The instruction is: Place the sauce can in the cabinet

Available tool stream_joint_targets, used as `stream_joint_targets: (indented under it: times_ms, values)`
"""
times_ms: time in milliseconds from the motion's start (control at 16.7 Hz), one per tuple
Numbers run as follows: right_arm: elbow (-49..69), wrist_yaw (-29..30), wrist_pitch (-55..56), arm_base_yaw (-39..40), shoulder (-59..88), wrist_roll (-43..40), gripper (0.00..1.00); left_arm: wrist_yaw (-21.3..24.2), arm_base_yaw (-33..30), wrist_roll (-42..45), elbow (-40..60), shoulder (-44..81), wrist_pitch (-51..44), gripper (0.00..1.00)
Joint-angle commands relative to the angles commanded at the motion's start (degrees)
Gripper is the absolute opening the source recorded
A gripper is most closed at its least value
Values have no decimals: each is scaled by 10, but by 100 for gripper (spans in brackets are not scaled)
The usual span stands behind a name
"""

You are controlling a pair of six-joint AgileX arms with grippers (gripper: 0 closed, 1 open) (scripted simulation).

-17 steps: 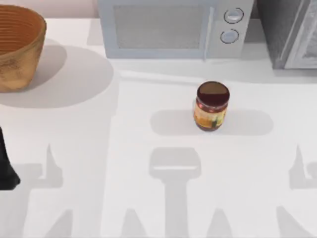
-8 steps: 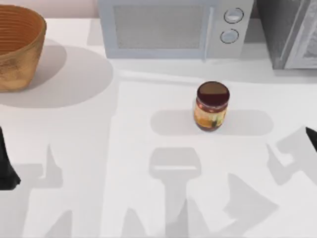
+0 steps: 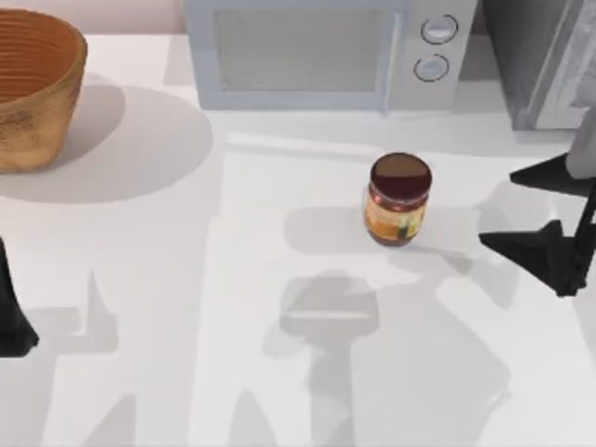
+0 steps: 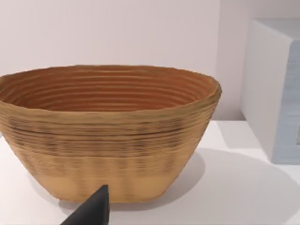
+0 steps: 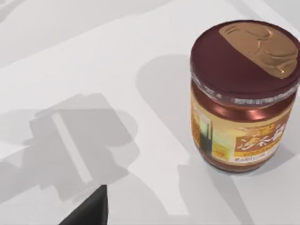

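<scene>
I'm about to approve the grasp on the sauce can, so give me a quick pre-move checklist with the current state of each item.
1. Sauce can upright on the table, lid on: ok.
2. Right gripper open, fingers spread wide enough to take the can: ok.
3. Right gripper lined up with the can: ok roughly; it sits to the can's right, fingers pointing at it, not yet around it.
4. Space around the can free of obstacles: ok; the microwave stands behind it, apart.
5. Cabinet door open to take the can: cannot tell; it is cut off at the top view's far right corner.
6. Left gripper out of the way: ok, at the table's left edge near the basket.
</scene>
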Motion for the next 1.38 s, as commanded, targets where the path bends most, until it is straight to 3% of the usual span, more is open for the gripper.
stream_joint_targets:
  times_ms: [300,600,780,1140,1380]
  values:
    - [152,-169,24,6,262,-109,100,0,0,0,0,0,0,100]
    - [273,-284,56,11,428,-200,100,0,0,0,0,0,0,100]
    - [308,-313,68,12,468,-227,100,0,0,0,0,0,0,100]
    - [310,-314,70,9,470,-228,100,0,0,0,0,0,0,100]
    - [309,-311,133,18,482,-177,100,0,0,0,0,0,0,100]
